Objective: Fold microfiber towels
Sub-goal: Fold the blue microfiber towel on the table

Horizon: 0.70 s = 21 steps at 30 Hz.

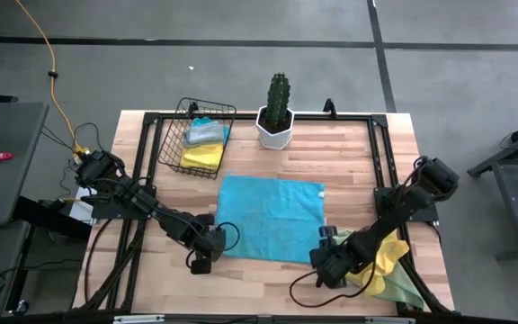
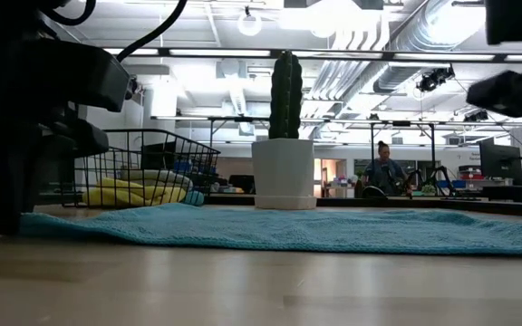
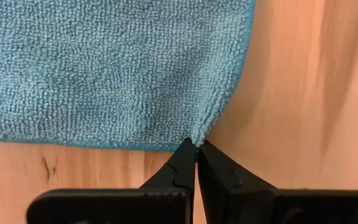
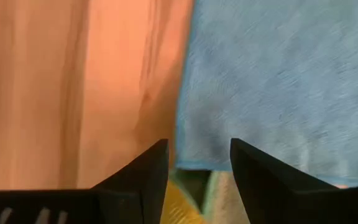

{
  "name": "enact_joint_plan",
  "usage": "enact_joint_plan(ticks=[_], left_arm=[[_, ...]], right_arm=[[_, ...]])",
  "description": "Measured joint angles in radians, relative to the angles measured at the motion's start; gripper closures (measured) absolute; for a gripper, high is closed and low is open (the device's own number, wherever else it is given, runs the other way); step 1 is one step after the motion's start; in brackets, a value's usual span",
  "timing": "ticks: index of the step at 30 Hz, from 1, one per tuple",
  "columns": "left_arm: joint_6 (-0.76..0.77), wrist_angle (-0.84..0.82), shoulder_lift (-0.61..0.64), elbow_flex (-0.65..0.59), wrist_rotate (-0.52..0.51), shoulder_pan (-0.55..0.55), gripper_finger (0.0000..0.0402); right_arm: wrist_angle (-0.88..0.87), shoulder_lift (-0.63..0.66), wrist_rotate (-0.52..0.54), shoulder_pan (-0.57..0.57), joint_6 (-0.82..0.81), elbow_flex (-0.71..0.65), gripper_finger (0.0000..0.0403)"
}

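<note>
- Left gripper [image 3: 196, 149], lower left of the high view, pinches a corner of the flat turquoise towel [image 1: 271, 219]; no fold made.
- Right gripper [image 4: 199, 163] hovers spread at the opposite corner.
- Wire basket [image 1: 171, 144] holds towels; others [image 1: 387, 268] wait lower right.

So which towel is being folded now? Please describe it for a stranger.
Start at the potted cactus at the table's far edge. In front of it a turquoise towel lies spread flat. It is the only flat one, with the left hand pinching its corner.

Spread towel [image 1: 271, 219] lies mid-table; basket [image 1: 196, 137] behind-left holds folded towels [image 1: 203, 144]; cactus pot [image 1: 276, 127] behind; loose towels [image 1: 389, 267] right.
</note>
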<state>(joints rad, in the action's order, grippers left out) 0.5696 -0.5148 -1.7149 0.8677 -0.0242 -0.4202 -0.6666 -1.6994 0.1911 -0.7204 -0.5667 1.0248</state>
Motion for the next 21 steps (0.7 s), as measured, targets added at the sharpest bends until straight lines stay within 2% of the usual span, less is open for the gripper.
enact_joint_plan(ticks=[6,21], left_arm=[[0.022,0.0,0.0,0.0,0.0,0.0,0.0401],[0.057,0.0,0.0,0.0,-0.003,-0.001,0.0401]], right_arm=[[0.002,-0.021,-0.062,0.0,0.003,0.0,0.0238],[0.012,-0.043,-0.019,0.0,0.002,0.0,0.0238]])
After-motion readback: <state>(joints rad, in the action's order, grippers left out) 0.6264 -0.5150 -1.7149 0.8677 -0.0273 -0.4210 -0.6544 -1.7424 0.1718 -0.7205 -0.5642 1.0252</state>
